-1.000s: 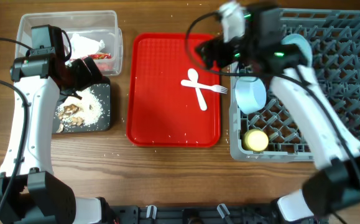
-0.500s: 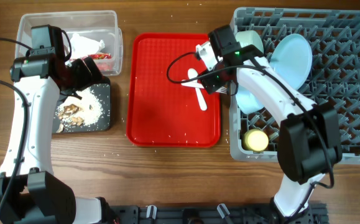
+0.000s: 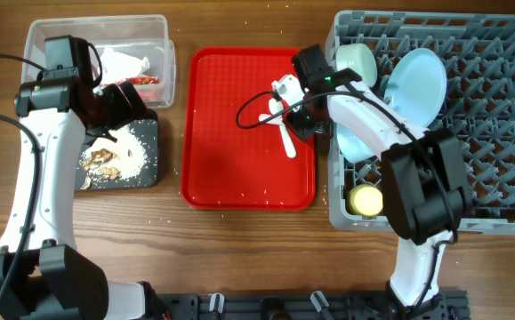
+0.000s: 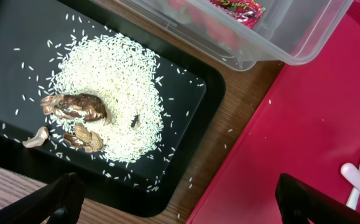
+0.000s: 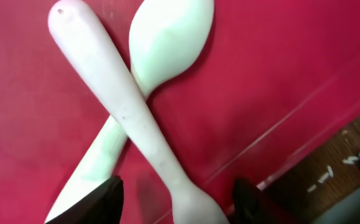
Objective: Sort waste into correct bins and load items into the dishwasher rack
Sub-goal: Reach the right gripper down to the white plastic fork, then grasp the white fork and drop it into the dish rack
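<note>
A white plastic fork (image 5: pixel 108 93) and spoon (image 5: pixel 167 37) lie crossed on the red serving tray (image 3: pixel 230 169). My right gripper (image 5: pixel 180 202) is open and low over them, with a finger on each side of the fork's neck; in the overhead view it (image 3: pixel 306 120) is at the tray's right edge. My left gripper (image 4: pixel 183 199) is open and empty, hovering by the black tray (image 3: pixel 146 173), which holds rice crumbs (image 4: pixel 105 93) and brown bits. The wrapper (image 3: pixel 125 64) lies in the clear tub (image 3: pixel 39 31). The grey rack (image 3: pixel 488 133) holds the plate (image 3: pixel 417 80), two bowls (image 3: pixel 359 60) (image 3: pixel 355 142) and the yellow cup (image 3: pixel 366 199).
Loose rice grains lie scattered on the wooden table (image 3: pixel 239 231) between the black tray and the red tray. The rack's lattice wall stands right beside the red tray's right edge, close to my right gripper.
My right arm has swung from above the rack's left side down to the fork and spoon on the red tray. The left arm has not moved.
</note>
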`<action>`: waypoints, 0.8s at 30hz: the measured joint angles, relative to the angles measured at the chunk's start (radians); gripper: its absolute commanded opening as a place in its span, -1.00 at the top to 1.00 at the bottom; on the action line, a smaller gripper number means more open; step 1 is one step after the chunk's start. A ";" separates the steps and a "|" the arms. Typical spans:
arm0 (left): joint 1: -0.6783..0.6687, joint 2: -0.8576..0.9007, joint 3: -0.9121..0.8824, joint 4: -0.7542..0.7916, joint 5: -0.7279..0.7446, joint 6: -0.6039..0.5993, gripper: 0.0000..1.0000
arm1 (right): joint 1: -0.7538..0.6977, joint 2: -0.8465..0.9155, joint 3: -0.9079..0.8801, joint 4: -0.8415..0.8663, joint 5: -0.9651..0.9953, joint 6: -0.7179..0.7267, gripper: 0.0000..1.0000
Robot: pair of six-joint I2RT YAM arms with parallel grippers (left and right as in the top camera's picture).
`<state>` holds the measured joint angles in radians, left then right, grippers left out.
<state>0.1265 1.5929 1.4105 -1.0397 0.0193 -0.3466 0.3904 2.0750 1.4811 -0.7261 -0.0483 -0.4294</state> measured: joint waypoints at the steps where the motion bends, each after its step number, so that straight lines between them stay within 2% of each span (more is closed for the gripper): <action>1: 0.000 0.000 0.000 0.000 0.000 0.000 -1.00 | 0.000 0.008 0.000 0.007 0.000 -0.008 -0.06; 5: 0.000 0.000 0.000 0.000 0.000 0.000 -1.00 | 0.000 0.032 0.000 0.025 -0.002 -0.021 0.11; 11: 0.000 0.000 0.000 0.000 0.000 0.000 -1.00 | 0.001 0.043 0.000 0.025 -0.011 -0.023 0.87; 12: 0.000 0.000 0.000 0.000 0.000 0.000 -1.00 | 0.001 0.043 0.000 0.024 -0.011 -0.017 0.91; 18: 0.000 0.000 0.000 0.000 0.000 0.000 -1.00 | 0.003 0.043 0.006 0.016 -0.019 0.071 0.91; 24: 0.000 0.000 0.000 0.000 0.000 0.000 -1.00 | 0.003 0.042 0.056 -0.117 -0.045 0.143 0.91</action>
<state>0.1265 1.5929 1.4105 -1.0397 0.0193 -0.3466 0.3931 2.1166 1.5375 -0.8436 -0.0929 -0.2867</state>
